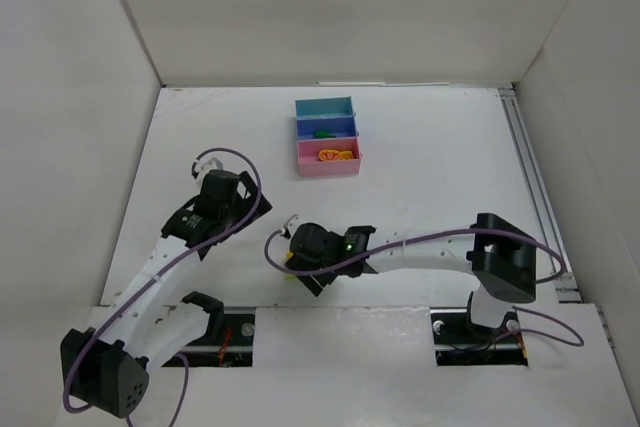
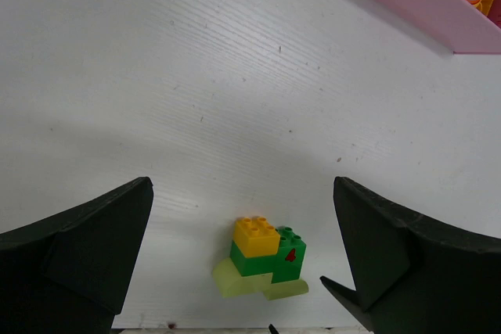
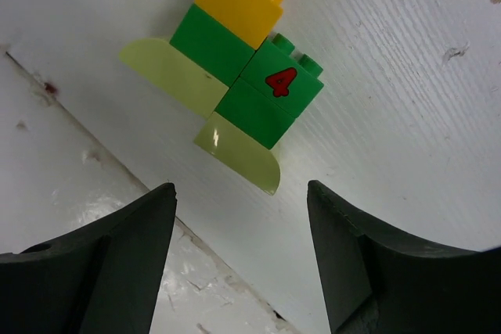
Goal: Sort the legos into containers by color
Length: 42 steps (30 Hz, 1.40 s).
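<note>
Lego cluster (image 3: 235, 76) of stacked yellow, dark green and pale green plastic bricks stands on the white table (image 3: 407, 52) by its near edge, well apart from the joined teal, blue and pink plastic trays (image 1: 330, 169). It lies just ahead of the right gripper (image 3: 240, 189), centred between the spread fingers, long axis diagonal to them. The left gripper (image 2: 243, 185), also spread, is farther off.
</note>
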Available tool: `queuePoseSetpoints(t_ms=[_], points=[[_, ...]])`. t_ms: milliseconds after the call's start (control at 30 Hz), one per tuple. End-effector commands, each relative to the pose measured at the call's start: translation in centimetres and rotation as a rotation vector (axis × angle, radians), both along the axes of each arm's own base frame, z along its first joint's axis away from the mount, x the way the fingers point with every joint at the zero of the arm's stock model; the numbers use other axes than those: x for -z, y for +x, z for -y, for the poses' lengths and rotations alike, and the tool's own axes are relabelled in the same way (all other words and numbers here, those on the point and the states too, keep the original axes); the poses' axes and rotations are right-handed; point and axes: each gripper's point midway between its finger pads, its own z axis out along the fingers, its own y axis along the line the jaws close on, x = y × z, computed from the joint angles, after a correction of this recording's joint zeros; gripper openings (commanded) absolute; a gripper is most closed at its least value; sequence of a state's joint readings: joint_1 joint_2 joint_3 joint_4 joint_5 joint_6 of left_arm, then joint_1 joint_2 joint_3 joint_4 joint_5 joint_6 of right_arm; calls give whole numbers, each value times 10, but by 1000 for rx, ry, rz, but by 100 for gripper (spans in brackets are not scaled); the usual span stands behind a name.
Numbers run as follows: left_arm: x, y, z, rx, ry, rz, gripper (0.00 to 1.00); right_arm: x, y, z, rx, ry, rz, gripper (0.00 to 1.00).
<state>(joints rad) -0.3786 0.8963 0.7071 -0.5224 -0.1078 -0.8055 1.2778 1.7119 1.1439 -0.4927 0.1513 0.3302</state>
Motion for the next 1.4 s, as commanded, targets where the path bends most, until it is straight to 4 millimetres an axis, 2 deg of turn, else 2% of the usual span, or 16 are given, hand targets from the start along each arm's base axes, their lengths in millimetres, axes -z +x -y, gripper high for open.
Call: queuePoseSetpoints(t_ms=[0, 67, 100, 167, 200, 300, 433, 500, 567, 667, 833, 1000, 1100, 1167, 1267, 1367], points=[[-14, 3, -2, -2, 3, 41, 99, -4, 2, -16, 112, 78, -18, 73], [-16, 3, -2, -2, 0, 49, 99, 3, 4, -14, 136, 62, -14, 73], [-16, 3, -2, -2, 0, 49, 99, -1, 2, -23, 144, 81, -19, 74], [-17, 3, 1, 19, -7, 54, 99, 8, 4, -25, 175, 77, -24, 74], [-17, 3, 1, 19, -7, 54, 99, 4, 5, -29, 189, 94, -29, 74], [-19, 4, 5, 41, -17, 59, 99, 8, 9, -33, 232, 100, -26, 74], [-18, 5, 7, 55, -18, 57, 99, 10, 17, -29, 279, 82, 8, 74], [-18, 5, 7, 61, -12, 59, 99, 18, 19, -24, 301, 54, 17, 74], [-18, 4, 8, 68, -18, 56, 99, 12, 22, -28, 306, 63, 28, 74], [-19, 6, 9, 68, -21, 65, 99, 13, 23, -32, 306, 54, 27, 73], [-21, 5, 9, 68, -24, 74, 99, 22, 16, -21, 346, -2, -10, 68], [-18, 4, 8, 68, -21, 65, 99, 28, 14, 4, 455, -80, -13, 68], [-18, 3, 10, 74, -27, 63, 99, 28, 14, 3, 466, -86, -17, 68], [-19, 5, 11, 74, -30, 72, 99, 29, 13, 0, 462, -84, -29, 67], [-18, 6, 13, 81, -37, 69, 99, 29, 12, -3, 447, -85, -33, 56], [-18, 6, 12, 87, -30, 71, 99, 31, 12, -3, 439, -85, -30, 50]])
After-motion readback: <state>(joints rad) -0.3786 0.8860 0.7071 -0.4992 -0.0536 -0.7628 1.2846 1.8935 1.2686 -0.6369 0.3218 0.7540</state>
